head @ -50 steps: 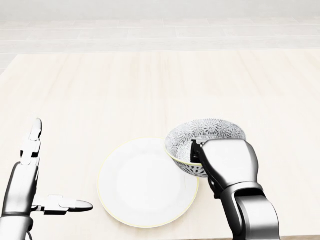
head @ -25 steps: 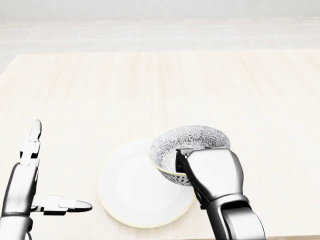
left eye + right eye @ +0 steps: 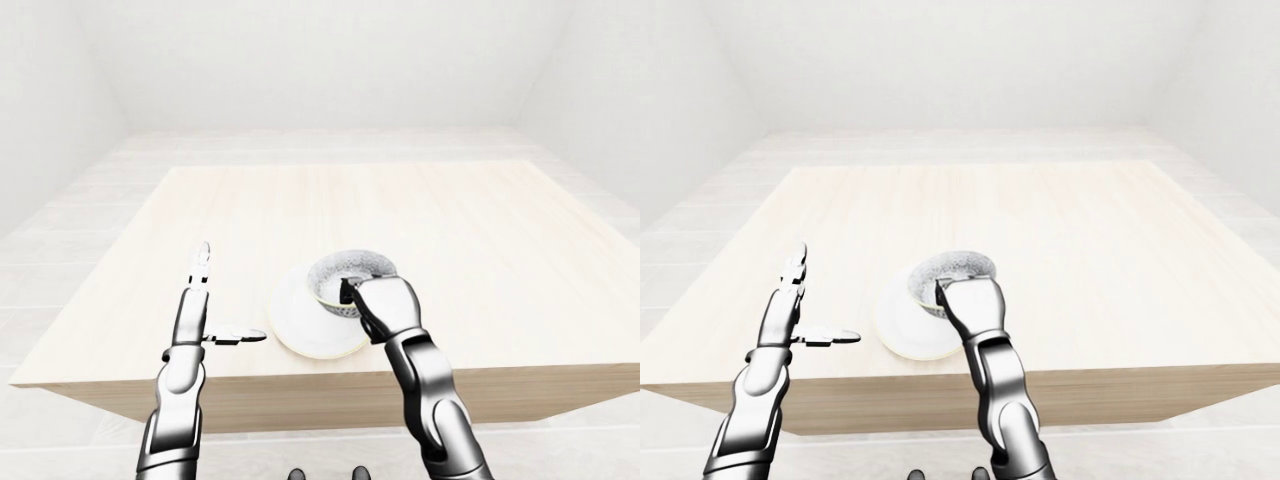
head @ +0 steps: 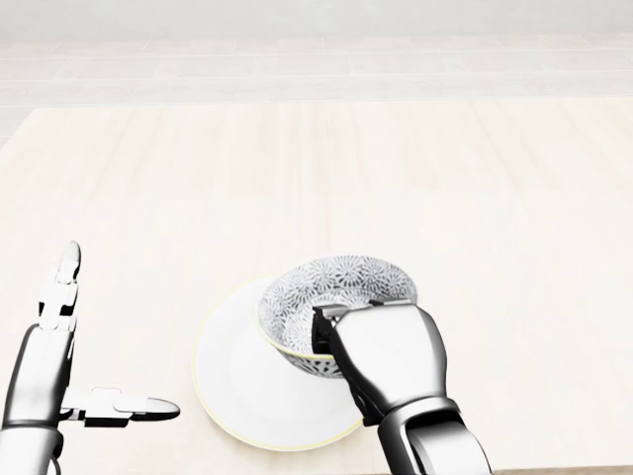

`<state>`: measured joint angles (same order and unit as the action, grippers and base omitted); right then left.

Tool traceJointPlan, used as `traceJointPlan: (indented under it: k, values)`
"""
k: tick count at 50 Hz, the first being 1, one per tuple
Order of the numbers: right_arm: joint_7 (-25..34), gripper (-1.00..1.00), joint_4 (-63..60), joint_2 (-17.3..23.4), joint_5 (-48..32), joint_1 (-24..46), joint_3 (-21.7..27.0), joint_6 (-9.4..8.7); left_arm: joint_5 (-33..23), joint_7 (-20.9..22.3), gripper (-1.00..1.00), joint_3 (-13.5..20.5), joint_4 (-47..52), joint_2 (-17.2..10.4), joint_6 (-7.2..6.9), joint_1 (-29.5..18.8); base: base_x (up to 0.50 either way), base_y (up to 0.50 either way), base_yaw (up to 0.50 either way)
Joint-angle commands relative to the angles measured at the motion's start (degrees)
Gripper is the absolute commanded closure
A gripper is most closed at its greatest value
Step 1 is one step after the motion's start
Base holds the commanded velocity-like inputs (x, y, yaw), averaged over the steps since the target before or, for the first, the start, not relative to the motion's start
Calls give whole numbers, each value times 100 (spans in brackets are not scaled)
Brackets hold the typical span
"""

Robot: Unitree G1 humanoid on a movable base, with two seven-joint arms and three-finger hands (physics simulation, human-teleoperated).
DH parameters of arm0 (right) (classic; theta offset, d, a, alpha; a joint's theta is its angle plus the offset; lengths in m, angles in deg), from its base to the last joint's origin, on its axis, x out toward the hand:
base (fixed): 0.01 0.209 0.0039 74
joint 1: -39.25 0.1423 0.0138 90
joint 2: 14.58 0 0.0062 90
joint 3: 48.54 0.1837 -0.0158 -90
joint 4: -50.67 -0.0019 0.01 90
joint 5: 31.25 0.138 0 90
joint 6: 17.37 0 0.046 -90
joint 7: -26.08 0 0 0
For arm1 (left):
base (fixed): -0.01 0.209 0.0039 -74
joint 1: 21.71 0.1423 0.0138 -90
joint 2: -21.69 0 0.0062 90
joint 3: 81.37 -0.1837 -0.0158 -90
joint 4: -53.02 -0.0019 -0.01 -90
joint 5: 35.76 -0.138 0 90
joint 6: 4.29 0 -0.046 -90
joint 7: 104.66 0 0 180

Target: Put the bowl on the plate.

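A grey-and-white patterned bowl hangs tilted over the right half of the white plate, low in the head view. My right hand is shut on the bowl's near rim, its thumb inside the bowl. Whether the bowl touches the plate cannot be told. My left hand stands open to the left of the plate, one finger up and the thumb pointing toward the plate, holding nothing.
The plate lies near the bottom edge of a pale wooden table. Around the table are a white tiled floor and white walls.
My right hand has carried the bowl leftward and lower in the head view, from the plate's right rim to over the plate's right half. The left hand has barely moved.
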<state>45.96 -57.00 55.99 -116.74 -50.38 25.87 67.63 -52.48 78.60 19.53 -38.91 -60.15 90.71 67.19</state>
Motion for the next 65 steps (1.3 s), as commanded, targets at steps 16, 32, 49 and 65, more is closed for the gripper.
traceJointPlan:
  k: [16,32,49,65]
  values:
    - [-314,35,63,-12,247,-107,-224,0,-26,-90,-100,-44,-295,-36,0,-113,0,0,0]
    - [-400,36,32,-16,317,-231,-426,0,0,20,-100,7,29,-39,0,-78,0,0,0]
    - [-493,36,-3,8,446,-357,-618,0,-36,-18,-100,2,-56,-44,0,-99,0,0,0]
    - [-477,36,109,-31,514,-255,-638,0,-15,-9,-100,30,-88,-62,0,-95,0,0,0]
